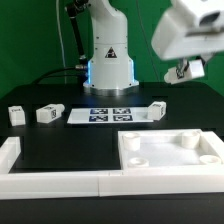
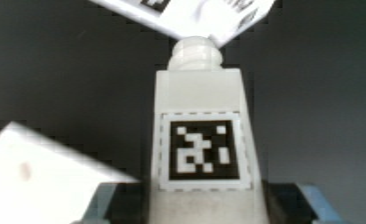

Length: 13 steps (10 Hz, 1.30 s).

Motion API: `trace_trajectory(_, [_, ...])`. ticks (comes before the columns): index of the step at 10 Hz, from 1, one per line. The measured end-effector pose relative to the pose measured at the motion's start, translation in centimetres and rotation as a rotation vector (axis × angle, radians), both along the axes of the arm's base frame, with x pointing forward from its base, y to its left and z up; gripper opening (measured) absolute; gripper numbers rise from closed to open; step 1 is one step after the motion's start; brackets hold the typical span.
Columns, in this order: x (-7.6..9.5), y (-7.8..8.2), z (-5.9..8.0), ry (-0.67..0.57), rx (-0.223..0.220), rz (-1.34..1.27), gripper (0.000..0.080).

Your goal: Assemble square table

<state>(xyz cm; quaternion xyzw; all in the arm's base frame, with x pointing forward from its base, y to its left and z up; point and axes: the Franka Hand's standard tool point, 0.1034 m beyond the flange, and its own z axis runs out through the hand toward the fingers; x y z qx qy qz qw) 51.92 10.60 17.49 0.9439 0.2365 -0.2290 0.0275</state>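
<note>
Gripper (image 2: 201, 204) clamped on 1 white blocky leg (image 2: 199, 100), matte plastic, square tag, round peg at tip. Arm raised at exterior view's right. Rimmed square top (image 1: 165, 134) lies on black surface (image 1: 60, 140).

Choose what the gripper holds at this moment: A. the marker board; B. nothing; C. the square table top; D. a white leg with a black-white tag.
D: in the wrist view the gripper is closed on a white leg that bears a tag, gripped from both sides.
</note>
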Motion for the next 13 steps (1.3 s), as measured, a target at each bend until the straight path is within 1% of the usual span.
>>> trace_trajectory(1, [2.4,-1.7,2.1,-0.112,0.029,-0.012,0.029])
trace_trajectory(2, [2.4,-1.6,1.6,-0.208,0.057,-0.02,0.029])
trace_trajectory(3, [1.5,-1.7,1.3,-0.227,0.067,-0.01,0.029])
trace_trajectory(4, [2.5,-1.8,1.6,-0.308,0.094,-0.015,0.029])
trace_trajectory(5, [2.7,-2.0,1.5,-0.4,0.124,-0.015,0.029])
trace_trajectory(6, [2.5,-2.0,1.0,-0.436,0.133,-0.013,0.029])
trace_trajectory(7, [3.3,-1.2,-0.4,-0.549,0.182,-0.022,0.029])
trace_trajectory(8, [4.6,-1.2,-1.5,-0.654,0.234,-0.04,0.029])
trace_trajectory(9, [6.5,-1.1,-2.0,-0.733,0.256,-0.087,0.029])
trace_trajectory(10, [8.0,-0.8,-2.1,-0.816,0.271,-0.108,0.029])
trace_trajectory(11, [8.4,-0.4,-2.1,-0.865,0.279,-0.1,0.029])
trace_trajectory(12, [8.6,-1.2,-2.0,-0.944,0.279,-0.076,0.029])
trace_trajectory(13, [8.3,-1.6,-2.4,-0.963,0.276,-0.08,0.029])
